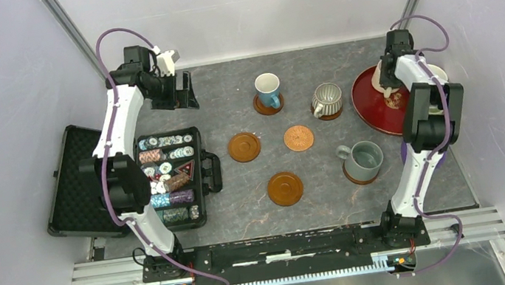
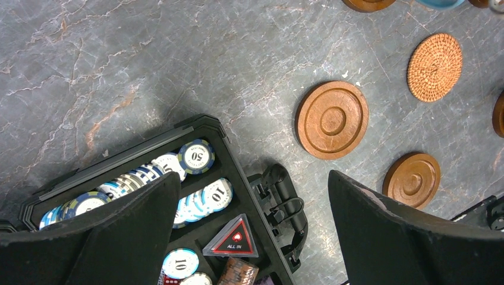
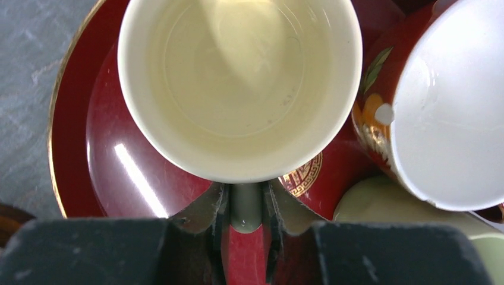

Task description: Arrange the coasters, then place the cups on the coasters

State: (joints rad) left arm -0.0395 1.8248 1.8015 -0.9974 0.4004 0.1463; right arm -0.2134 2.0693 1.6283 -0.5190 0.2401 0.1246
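Overhead wide, 2 wrists close, coasters [image 1: 244, 146] shared

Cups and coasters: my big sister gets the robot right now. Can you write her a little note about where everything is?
Left gripper: open, empty, above the black poker chip case.
Right gripper: shut on the handle of the cream-yellow ceramic mug, which stands on the dark red round tray.
Done: the blue ceramic mug, ribbed grey-white mug and grey-blue mug each sit on a glossy dark brown round coaster.
Left: two more dark brown coasters and the copper-orange patterned coaster are bare. The cream-yellow mug, pale green mug and red-and-white mug on the tray need moving onto them.
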